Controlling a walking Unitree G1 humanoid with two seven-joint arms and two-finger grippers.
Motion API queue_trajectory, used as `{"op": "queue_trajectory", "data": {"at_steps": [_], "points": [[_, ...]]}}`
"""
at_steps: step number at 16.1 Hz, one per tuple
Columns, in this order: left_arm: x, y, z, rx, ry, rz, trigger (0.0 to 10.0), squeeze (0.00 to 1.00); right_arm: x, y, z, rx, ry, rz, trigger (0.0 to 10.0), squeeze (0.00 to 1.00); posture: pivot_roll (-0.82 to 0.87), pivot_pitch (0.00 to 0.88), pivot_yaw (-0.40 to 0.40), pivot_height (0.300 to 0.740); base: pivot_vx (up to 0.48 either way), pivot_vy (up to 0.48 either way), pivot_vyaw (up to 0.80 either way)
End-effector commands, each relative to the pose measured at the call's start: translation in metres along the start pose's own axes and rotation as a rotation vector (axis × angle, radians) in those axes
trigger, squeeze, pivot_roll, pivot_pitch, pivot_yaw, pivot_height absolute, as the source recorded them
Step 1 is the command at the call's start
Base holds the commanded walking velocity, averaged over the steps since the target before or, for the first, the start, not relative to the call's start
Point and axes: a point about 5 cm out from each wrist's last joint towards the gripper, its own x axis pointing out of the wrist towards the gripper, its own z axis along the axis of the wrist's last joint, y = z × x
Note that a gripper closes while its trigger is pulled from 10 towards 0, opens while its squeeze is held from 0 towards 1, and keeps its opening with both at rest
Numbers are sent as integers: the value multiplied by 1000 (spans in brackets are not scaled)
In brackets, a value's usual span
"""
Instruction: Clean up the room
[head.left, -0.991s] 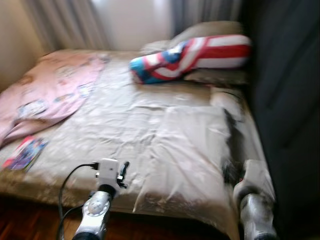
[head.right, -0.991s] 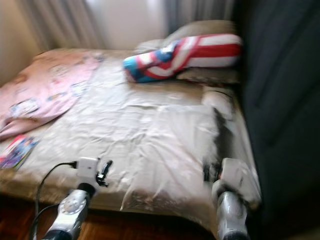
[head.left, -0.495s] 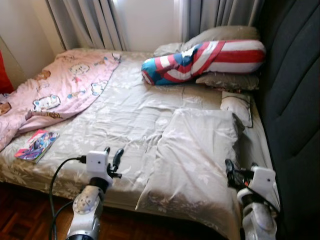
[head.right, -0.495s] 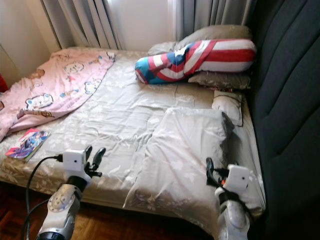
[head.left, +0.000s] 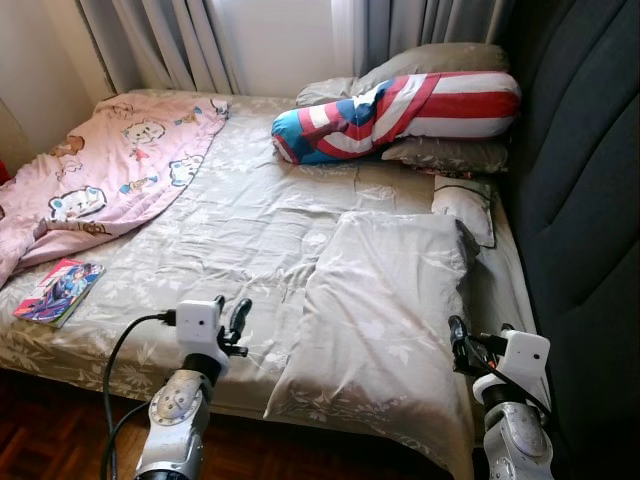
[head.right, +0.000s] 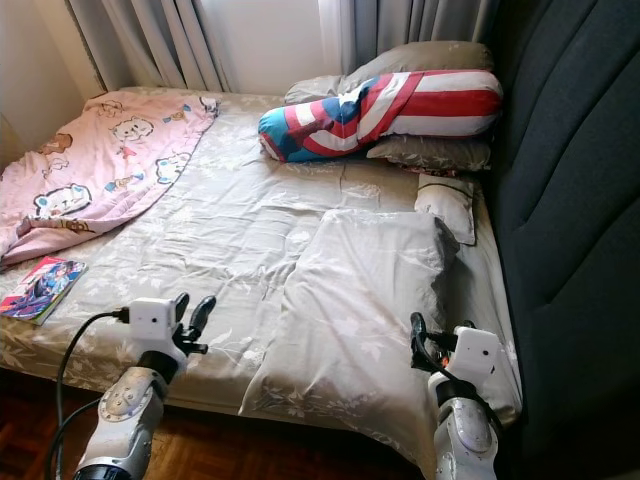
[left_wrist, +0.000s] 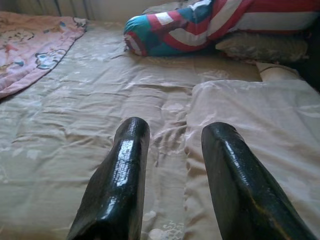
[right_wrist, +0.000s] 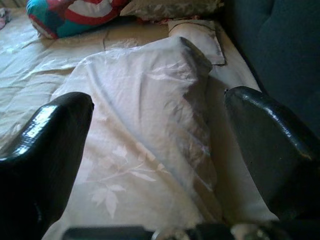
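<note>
The big beige pillow (head.left: 385, 310) is the thing to watch. It lies flat on the bed (head.left: 250, 220), and its near end hangs at the bed's near edge. Its long way runs from that edge up toward the curtains.

Both hands hang at the near end of the pillow, one on each side. The right hand (head.left: 462, 345) is just beside the pillow's near right corner. Its two black fingers (right_wrist: 50, 150) are spread wide and hold nothing, and in the right wrist view the pillow lies straight ahead between them. The left hand (head.left: 232, 315) is over the sheet, just left of the pillow. Its fingers (left_wrist: 120, 175) are also apart and empty, and they point along the pillow's left edge. I think the right hand is a bit closer, but both can reach. Nothing lies between the hands and the pillow.

Far to the left of the pillow, a comic book (head.left: 55, 290) sits near the bed's edge. Past it, a pink blanket (head.left: 110, 175) is heaped on the left side of the bed.

Just past the pillow's far end is a small pillow (head.left: 466, 208) by the headboard. Further on is a red, white and blue bolster (head.left: 400, 112), which leans on grey pillows (head.left: 445, 152). Curtains (head.left: 160, 40) hang behind the bed.
</note>
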Motion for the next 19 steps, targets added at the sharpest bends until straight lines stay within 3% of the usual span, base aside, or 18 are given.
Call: {"op": "queue_trajectory", "data": {"at_steps": [1,9,19], "points": [[-1,4,4,3,-4,12,10000,0,-1,2,-1,-1,11,5,10000,0,-93,61,0,740,0,0,0],[1,2,10,-9,-13,18,10000,0,-2,4,0,-2,24,14,10000,0,-91,71,-7,740,0,0,0],[4,-1,14,-14,-24,10,10000,0,0,8,1,8,27,30,10000,0,-91,73,-9,740,257,0,0]]}}
